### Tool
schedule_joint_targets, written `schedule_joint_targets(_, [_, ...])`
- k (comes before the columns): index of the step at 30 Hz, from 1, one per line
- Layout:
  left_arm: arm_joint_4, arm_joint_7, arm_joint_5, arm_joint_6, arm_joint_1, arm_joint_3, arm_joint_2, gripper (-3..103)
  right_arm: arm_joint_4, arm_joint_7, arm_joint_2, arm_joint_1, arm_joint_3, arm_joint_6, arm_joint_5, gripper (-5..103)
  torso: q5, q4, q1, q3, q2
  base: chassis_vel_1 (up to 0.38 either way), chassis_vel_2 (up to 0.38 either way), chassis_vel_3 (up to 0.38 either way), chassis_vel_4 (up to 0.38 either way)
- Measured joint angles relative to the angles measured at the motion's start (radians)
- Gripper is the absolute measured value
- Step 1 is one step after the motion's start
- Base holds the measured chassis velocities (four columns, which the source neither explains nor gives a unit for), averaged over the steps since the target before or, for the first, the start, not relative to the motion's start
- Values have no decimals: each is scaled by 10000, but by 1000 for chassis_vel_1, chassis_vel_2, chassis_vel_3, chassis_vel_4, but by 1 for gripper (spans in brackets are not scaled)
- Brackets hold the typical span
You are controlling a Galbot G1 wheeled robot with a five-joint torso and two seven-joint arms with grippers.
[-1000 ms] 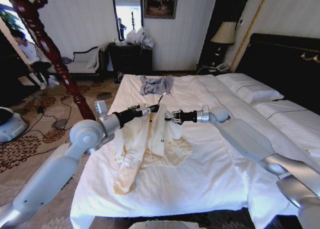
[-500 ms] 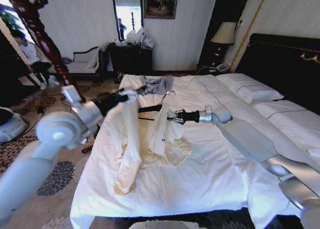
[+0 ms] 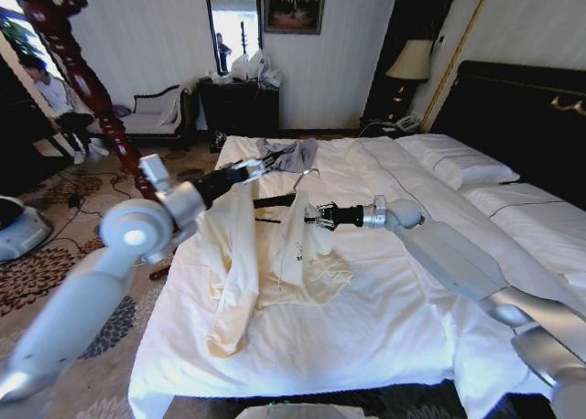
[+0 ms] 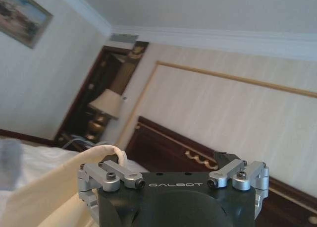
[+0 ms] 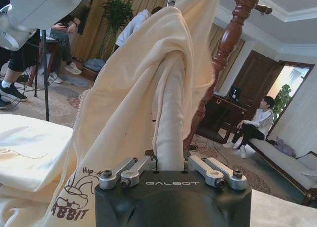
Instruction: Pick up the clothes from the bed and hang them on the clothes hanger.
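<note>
Draping from the right end effector, the clothes (image 3: 265, 254): left end effector (image 3: 257, 166) open, right end effector (image 3: 314, 216) apparently clamped on fabric.

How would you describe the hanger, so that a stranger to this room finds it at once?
Start at the white bed. Above its middle, one gripper holds up a cream shirt. The hanger is the thin black bar beside that gripper, with a silver wire hook at its top; the grey garment lies farther back.
</note>
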Motion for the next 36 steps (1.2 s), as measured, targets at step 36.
schedule_joint_targets(36, [-2161,1164,3321,1886,1594,2053,1787,100,-796,3,294,284,55,-101,263,17,-2,0,-1,-1,1,0,0,0,0])
